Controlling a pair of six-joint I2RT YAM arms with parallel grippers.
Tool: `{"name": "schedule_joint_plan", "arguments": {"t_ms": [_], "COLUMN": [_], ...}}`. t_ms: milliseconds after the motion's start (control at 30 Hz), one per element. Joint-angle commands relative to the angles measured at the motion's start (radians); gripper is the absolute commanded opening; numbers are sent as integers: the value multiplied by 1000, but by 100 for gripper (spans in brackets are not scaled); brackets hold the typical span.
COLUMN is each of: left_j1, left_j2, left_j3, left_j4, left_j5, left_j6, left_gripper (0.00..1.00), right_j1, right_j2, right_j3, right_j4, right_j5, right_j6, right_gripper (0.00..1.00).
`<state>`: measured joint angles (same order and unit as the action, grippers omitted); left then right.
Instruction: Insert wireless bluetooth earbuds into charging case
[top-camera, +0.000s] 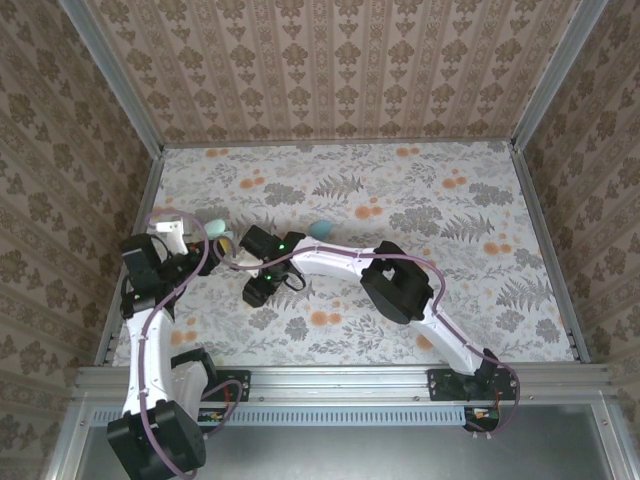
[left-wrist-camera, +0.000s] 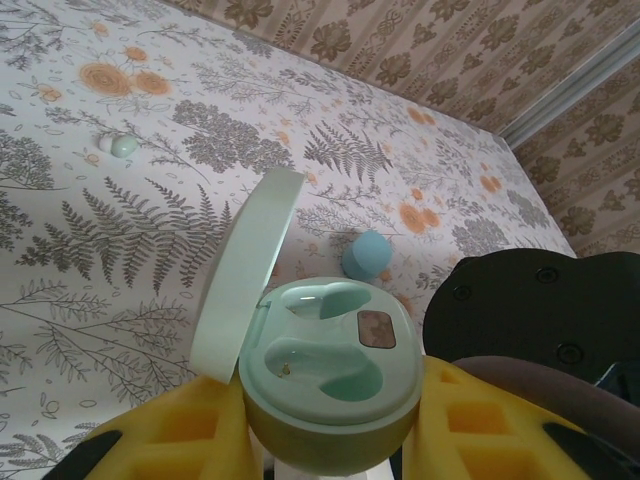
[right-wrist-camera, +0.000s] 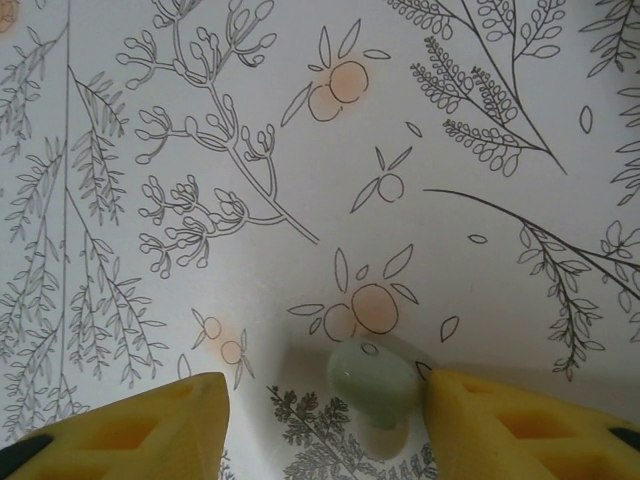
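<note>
Left wrist view: the left gripper is clenched on the charging case, seated between its yellow fingers. The case's lid stands open above the left-hand finger. One earbud lies on the table beyond the fingertips, apart from the case. The right gripper is spread. A second earbud lies ungripped between its fingers, just beside the right-hand one.

Pale blue-green oval charging case held in the left gripper, lid swung open to the left, both wells left empty, teal earbud laid on the floral tabletop just beyond it, second earbud – paler, rounded – laid elsewhere on the same tabletop
</note>
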<state>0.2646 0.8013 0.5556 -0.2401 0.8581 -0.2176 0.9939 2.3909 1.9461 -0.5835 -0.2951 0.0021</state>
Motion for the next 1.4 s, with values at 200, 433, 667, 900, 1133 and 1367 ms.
{"name": "schedule_joint_plan", "arguments": {"t_ms": [200,433,667,900,1133,1367], "left_j1": [7,7,6,-4,-46,-110], "left_j2": [1,4,11,33,44,88], "left_j3": [18,13,-3,-10,-22,-6], "left_j4": [4,1,25,51,67,100], "left_j5": [9,16,27,49,31,-3], "left_j6": [6,8,-15,-39,-49,-62], "left_gripper": [0,0,0,0,0,0], "right_j1": [8,-10,-42,-85,-254,-311], "right_j2": [29,-39,-191,-350,-487,-520], "right_j3": [17,-71,-270,-459,-682,-732], "right_j4": [-39,7,88,86,-52,-46], "right_j5": [158,213,265,353,446,380], "right_j6": [-3,96,219,344,567,631], "right_gripper": [39,27,25,25,27,36]}}
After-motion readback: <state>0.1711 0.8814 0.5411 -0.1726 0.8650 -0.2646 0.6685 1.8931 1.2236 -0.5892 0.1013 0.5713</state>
